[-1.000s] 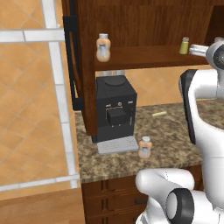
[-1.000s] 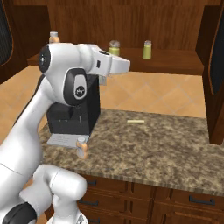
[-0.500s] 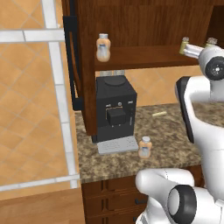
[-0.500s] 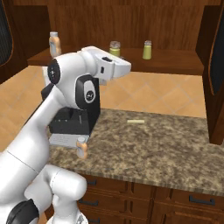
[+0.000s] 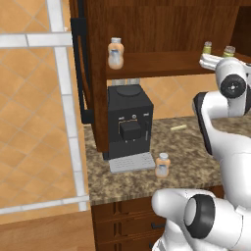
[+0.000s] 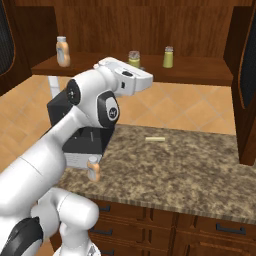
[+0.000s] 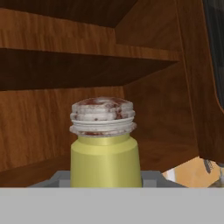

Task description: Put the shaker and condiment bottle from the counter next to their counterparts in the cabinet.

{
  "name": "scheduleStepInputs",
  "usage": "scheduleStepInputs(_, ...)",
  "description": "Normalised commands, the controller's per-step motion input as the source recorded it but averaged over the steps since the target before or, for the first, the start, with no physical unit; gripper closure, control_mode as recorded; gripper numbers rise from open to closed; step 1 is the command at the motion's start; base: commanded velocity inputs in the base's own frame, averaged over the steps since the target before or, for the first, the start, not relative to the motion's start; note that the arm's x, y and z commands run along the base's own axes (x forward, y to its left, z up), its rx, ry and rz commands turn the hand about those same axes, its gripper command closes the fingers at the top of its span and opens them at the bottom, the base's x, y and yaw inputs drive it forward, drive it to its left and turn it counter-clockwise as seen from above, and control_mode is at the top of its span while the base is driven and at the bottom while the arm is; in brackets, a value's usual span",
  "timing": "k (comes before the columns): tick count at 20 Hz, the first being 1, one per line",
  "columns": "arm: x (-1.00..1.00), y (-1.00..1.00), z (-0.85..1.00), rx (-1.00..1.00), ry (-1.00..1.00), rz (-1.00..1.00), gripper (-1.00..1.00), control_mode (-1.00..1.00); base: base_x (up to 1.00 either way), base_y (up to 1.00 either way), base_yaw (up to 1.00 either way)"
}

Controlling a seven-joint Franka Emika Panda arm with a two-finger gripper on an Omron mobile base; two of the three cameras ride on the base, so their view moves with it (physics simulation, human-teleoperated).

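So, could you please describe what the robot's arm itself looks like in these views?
The arm is built of glossy white, rounded segments linked by dark grey circular joint caps, one bearing a small light marking. The hand is a white, boxy block. No loose cables are visible.

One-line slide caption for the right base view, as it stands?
Arm raised to the cabinet shelf, gripper shut on one shaker beside its twin; one condiment bottle on the counter.
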Motion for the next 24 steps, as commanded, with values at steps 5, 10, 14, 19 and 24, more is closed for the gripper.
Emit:
scheduleStepInputs(5, 0.21, 0.00, 0.00, 0.00, 0.03, -0.01, 1.00, -1.00, 0.00, 0.00, 0.00)
scheduleStepInputs(10, 0.31, 0.00, 0.00, 0.00, 0.07, -0.01, 1.00, -1.00, 0.00, 0.00, 0.00)
scheduleStepInputs(14, 0.37, 0.00, 0.00, -0.02, 0.00, 0.00, 1.00, -1.00, 0.00, 0.00, 0.00)
scheduleStepInputs(19, 0.34, -0.03, 0.00, -0.03, 0.00, 0.00, 1.00, -1.00, 0.00, 0.00, 0.00)
scheduleStepInputs(24, 0.29, -0.12, 0.00, -0.02, 0.00, 0.00, 1.00, -1.00, 0.00, 0.00, 0.00)
